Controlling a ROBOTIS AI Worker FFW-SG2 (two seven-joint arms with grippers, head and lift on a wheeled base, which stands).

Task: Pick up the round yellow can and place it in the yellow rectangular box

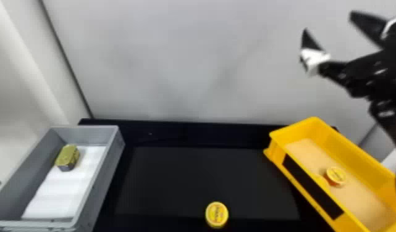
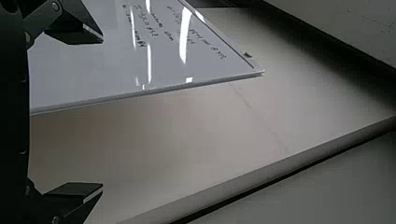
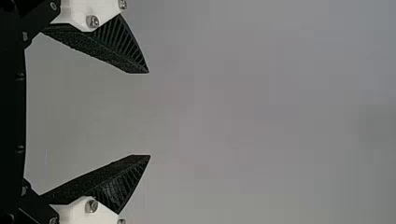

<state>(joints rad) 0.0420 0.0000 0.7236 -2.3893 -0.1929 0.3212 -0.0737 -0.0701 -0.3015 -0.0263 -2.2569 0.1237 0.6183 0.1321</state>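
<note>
Round yellow can point(image 1: 217, 214): on your bench point(image 1: 175, 182), seven o'clock from your right gripper point(image 1: 328, 22) in the head view; no long side to match.
Your right gripper: spread wide, holding nothing.

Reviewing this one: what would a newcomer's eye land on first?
Probably the bright yellow box at the head view's right, and the open right gripper raised against the pale wall at upper right. Next, perhaps, the round yellow can on the black table, low near the middle.

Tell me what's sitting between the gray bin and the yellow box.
A round yellow can, on the black tabletop; the head view shows it.
</note>
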